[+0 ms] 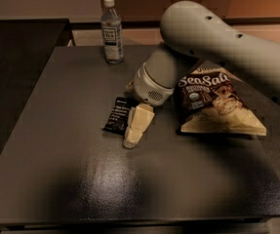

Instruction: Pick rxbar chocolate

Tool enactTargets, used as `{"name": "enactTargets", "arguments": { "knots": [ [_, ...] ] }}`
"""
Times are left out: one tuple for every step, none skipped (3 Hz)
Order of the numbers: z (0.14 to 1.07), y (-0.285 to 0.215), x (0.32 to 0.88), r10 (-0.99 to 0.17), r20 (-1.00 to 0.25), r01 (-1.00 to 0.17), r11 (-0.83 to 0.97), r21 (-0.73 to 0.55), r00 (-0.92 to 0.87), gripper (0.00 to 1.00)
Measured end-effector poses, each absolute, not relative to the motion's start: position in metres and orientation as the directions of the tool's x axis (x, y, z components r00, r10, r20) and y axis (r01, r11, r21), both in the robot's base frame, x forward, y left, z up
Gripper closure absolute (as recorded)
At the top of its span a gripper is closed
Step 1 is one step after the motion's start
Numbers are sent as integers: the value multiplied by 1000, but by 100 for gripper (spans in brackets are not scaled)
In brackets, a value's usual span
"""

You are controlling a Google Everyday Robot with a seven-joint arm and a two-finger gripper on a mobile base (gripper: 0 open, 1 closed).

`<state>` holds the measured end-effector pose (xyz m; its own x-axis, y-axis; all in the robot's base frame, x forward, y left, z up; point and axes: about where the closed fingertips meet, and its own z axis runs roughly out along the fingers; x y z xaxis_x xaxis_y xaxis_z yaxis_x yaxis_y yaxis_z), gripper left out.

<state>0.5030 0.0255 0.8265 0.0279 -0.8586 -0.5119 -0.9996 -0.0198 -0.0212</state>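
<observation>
- end effector: set low over the counter, below my arm's pale wrist housing. It is open.
- rxbar chocolate: lying flat on the counter just beside the end effector, to its left as the camera sees it. Its near edge seems to meet or slip under the end effector. It is not lifted.
- chip bag: lying on the opposite side of the end effector, near but apart. It is not my target.
- water bottle: upright, well beyond the end effector toward the counter's far edge.
- progress: I judge the approach about complete, with the grasp unconfirmed.
- remaining: secure the bar and raise it clear of the counter.
</observation>
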Motion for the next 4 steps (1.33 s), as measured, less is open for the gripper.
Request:
{"name": "enactTargets", "arguments": {
  "knots": [
    [823,31,502,-857,-514,-1000,-26,-11,28,0],
    [820,36,502,-853,-521,-999,-35,0,30,18],
    [820,41,501,-848,-529,-999,-42,7,32,41],
    [824,41,501,-848,-529,-999,-42,7,32,64]
  ]
}}
